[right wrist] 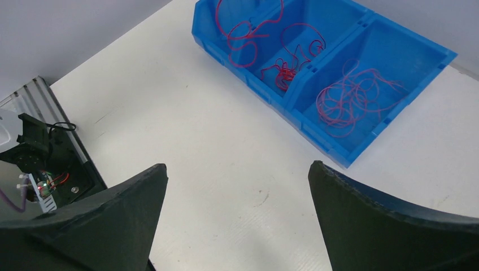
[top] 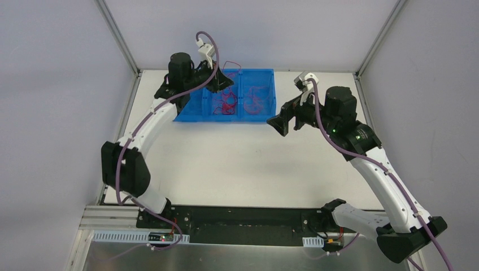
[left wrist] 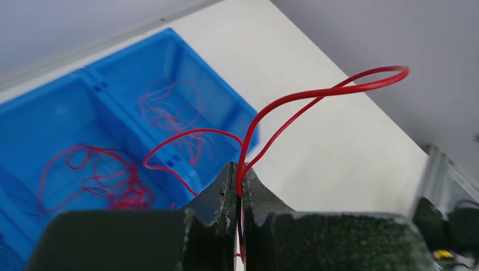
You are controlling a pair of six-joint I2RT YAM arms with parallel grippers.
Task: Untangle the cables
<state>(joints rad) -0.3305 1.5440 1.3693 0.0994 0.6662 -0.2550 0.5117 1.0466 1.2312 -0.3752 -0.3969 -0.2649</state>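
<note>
Thin red cables [top: 227,104] lie in curly bundles in a blue three-compartment bin [top: 265,113] at the back of the table. My left gripper [top: 221,83] hangs above the bin's middle part, shut on one red cable [left wrist: 316,96] that loops up out of its fingertips [left wrist: 226,180]. More red cables [left wrist: 107,180] lie below in the bin [left wrist: 34,113]. My right gripper [top: 281,124] is open and empty, just right of the bin, over bare table. In the right wrist view the bin [right wrist: 429,51] holds a loose bundle [right wrist: 353,96] and a tighter tangle [right wrist: 285,68].
The white table [top: 243,164] ends at a metal frame rail on the left and right. A black base plate [top: 237,223] with both arm mounts runs along the near edge. Grey walls close in the back and sides.
</note>
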